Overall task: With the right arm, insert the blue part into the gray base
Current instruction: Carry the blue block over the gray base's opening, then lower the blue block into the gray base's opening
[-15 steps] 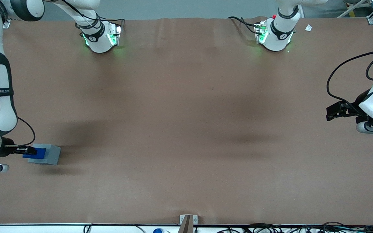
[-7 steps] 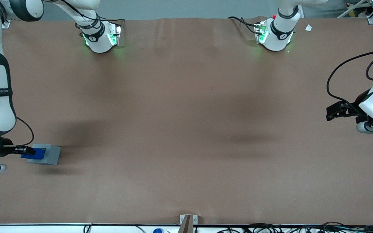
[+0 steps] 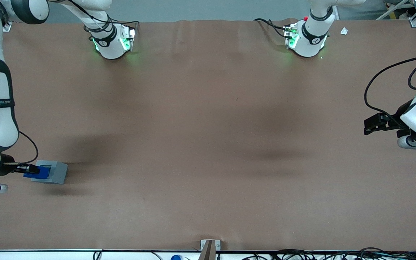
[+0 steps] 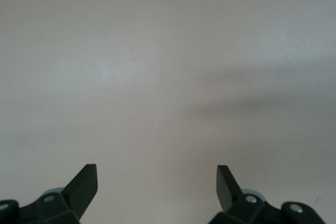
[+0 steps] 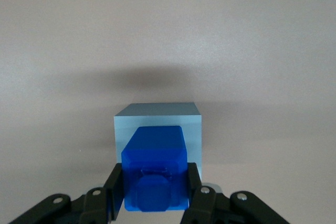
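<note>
The gray base (image 3: pixel 54 172) rests on the brown table near the working arm's end; it shows pale blue-gray (image 5: pixel 157 118) in the right wrist view. My right gripper (image 3: pixel 31 169) is shut on the blue part (image 3: pixel 39 173), both black fingers (image 5: pixel 114 190) pressed on its sides. The blue part (image 5: pixel 155 169) hangs just above the base, over the edge of the base nearest the gripper. The recess in the base is mostly hidden by the part.
The brown table (image 3: pixel 208 137) spreads wide around the base. Two arm pedestals with green lights (image 3: pixel 112 41) (image 3: pixel 305 38) stand at the table edge farthest from the camera. A small bracket (image 3: pixel 209 245) sits at the near edge. The left wrist view shows only bare tabletop (image 4: pixel 168 77).
The gripper with the blue part has hardly moved, and about as much of the gray base's top shows as before. The base has not moved.
</note>
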Action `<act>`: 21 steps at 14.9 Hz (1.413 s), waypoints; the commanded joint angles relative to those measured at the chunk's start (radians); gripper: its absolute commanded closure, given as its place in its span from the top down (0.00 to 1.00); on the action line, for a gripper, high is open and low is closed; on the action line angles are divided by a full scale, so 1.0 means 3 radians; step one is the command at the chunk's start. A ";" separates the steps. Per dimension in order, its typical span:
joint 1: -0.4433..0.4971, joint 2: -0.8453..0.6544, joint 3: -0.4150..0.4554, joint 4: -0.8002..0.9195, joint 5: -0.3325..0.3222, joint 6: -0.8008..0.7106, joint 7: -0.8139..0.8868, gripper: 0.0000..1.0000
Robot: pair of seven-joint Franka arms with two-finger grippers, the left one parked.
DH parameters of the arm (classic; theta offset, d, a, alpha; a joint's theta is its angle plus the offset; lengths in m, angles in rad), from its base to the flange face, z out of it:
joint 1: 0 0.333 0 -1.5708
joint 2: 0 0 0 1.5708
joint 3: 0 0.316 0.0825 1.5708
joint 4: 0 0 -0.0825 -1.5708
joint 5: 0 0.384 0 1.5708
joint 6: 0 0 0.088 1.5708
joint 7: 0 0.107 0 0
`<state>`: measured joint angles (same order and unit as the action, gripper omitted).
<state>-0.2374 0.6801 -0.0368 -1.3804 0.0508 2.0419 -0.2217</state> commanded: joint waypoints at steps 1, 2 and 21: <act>-0.0027 0.0106 0.0031 -0.0016 -0.0016 0.0020 0.0064 0.00; -0.0037 0.0101 0.0031 -0.0016 -0.0016 0.0010 0.0069 0.00; -0.0017 -0.0012 0.0025 -0.0016 -0.0031 -0.0133 0.0110 0.00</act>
<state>-0.2375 0.6801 -0.0367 -1.3745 0.0511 2.0164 -0.2051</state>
